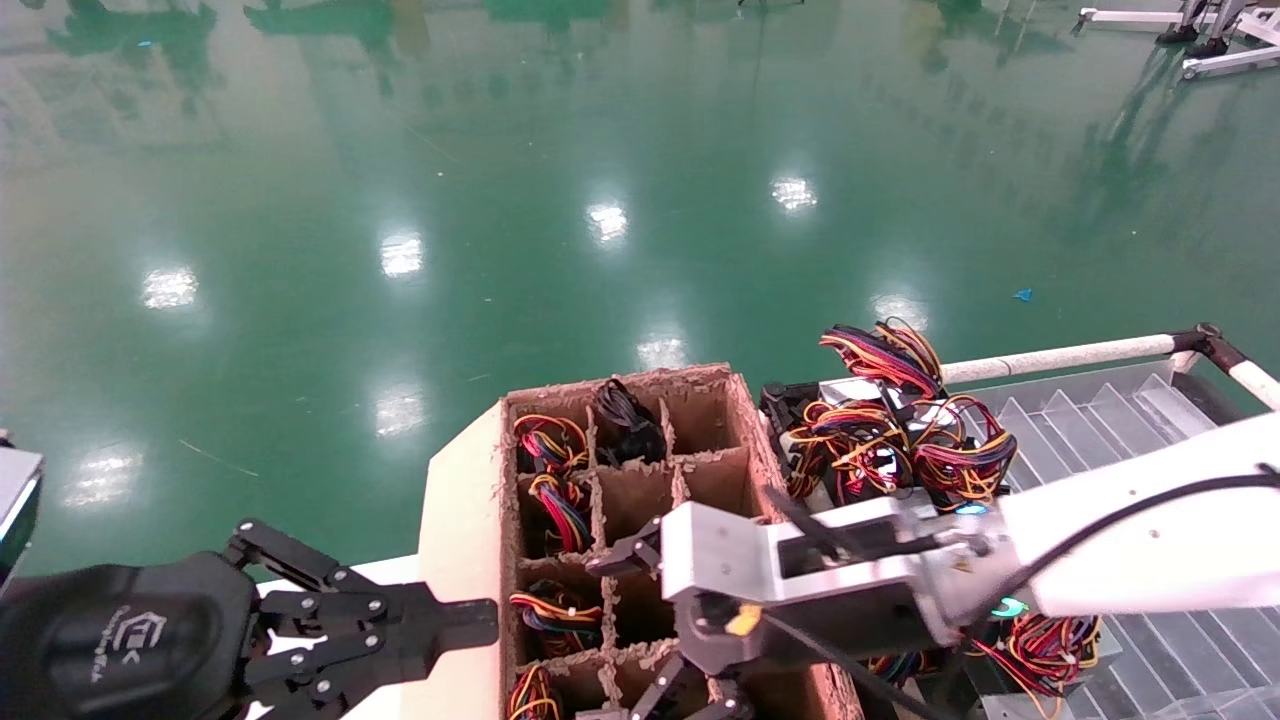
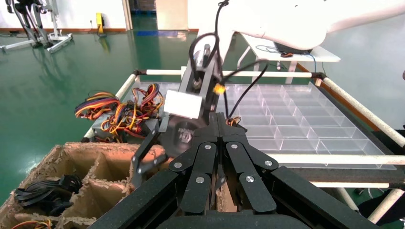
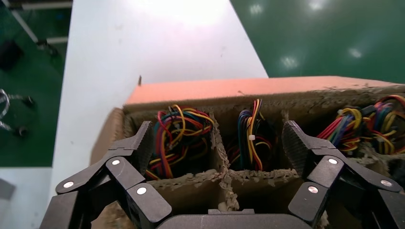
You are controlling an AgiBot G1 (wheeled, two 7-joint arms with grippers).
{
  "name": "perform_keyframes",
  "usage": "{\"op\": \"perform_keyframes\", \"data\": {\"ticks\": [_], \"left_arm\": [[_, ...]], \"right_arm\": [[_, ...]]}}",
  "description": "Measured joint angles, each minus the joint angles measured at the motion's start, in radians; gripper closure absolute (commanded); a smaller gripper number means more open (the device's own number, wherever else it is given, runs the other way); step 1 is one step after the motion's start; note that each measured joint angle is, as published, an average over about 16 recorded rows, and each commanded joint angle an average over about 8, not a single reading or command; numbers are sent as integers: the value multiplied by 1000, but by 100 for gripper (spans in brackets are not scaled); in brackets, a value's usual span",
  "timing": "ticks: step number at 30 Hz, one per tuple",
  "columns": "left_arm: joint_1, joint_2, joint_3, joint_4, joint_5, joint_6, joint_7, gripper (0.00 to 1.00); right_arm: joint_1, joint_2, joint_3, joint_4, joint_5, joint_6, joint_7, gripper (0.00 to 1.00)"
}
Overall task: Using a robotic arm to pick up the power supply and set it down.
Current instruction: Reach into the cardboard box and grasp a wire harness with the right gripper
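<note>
A cardboard box (image 1: 745, 420) with dividers holds power supplies; only their red, orange and yellow wire bundles (image 1: 555, 615) show in its left column, the metal cases hidden. My right gripper (image 1: 640, 625) hangs open over the middle column on the white robotic arm (image 1: 1150, 540). In the right wrist view its fingers (image 3: 143, 143) straddle two empty cells, with wire bundles (image 3: 179, 138) in the cells just beyond. Nothing is between them. My left gripper (image 1: 470, 615) is shut and empty by the box's left wall, fingertips together (image 2: 217, 124).
More power supplies (image 1: 890, 440) lie piled on a clear compartment tray (image 1: 1100, 420) to the right, inside a white pipe frame (image 1: 1060, 355). A black-wired unit (image 1: 625, 425) sits in a far cell. The white table (image 1: 455, 520) runs along the box's left side.
</note>
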Motion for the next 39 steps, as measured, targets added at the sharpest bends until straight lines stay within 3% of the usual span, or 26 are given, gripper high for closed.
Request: {"op": "perform_keyframes", "data": {"ticks": [17, 21, 23, 28, 30, 39], "left_arm": [[0, 0, 1, 0, 0, 0, 0, 100], [0, 0, 1, 0, 0, 0, 0, 96], [0, 0, 1, 0, -1, 0, 0, 81], [0, 0, 1, 0, -1, 0, 0, 20], [0, 0, 1, 0, -1, 0, 1, 3], [0, -1, 1, 0, -1, -1, 1, 0]], "right_arm": [[53, -112, -60, -113, -123, 64, -75, 100], [54, -123, -65, -119, -137, 77, -85, 100], [54, -128, -68, -120, -145, 85, -89, 100], [53, -139, -73, -119, -159, 101, -95, 100], [53, -141, -75, -118, -162, 105, -96, 100], [54, -143, -78, -115, -166, 103, -93, 100]]}}
